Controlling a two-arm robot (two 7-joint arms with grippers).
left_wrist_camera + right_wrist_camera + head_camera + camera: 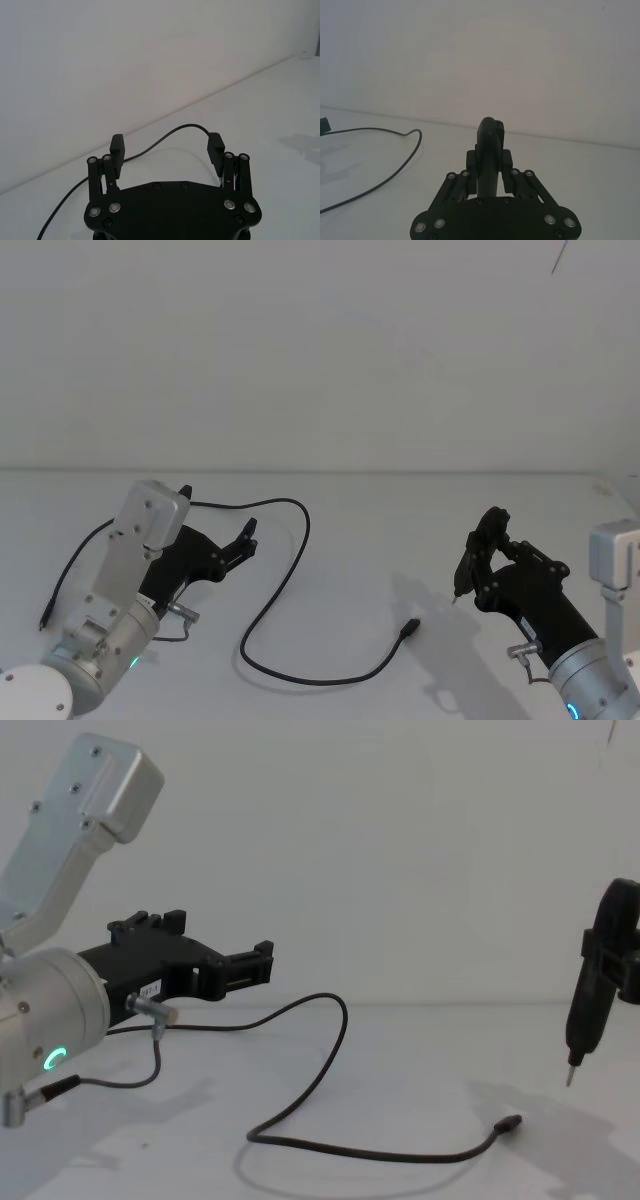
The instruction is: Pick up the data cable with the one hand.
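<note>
The data cable (284,580) lies loose on the white table, looping from the far left behind my left gripper and curving forward to its small dark plug (409,627). It also shows as the cable (335,1020) with the plug (510,1123), the cable (185,127) and the cable (395,132). My left gripper (218,512) (215,945) (166,145) hovers open above the cable's far stretch, nothing between its fingers. My right gripper (490,540) (490,160) is shut on a slim black tool (588,995) with a thin metal tip pointing down, right of the plug.
A short grey wire with a silver plug (180,612) (150,1008) hangs off my left wrist. The white table (360,540) ends at a plain white wall behind. Bare table lies between the two arms around the cable's loop.
</note>
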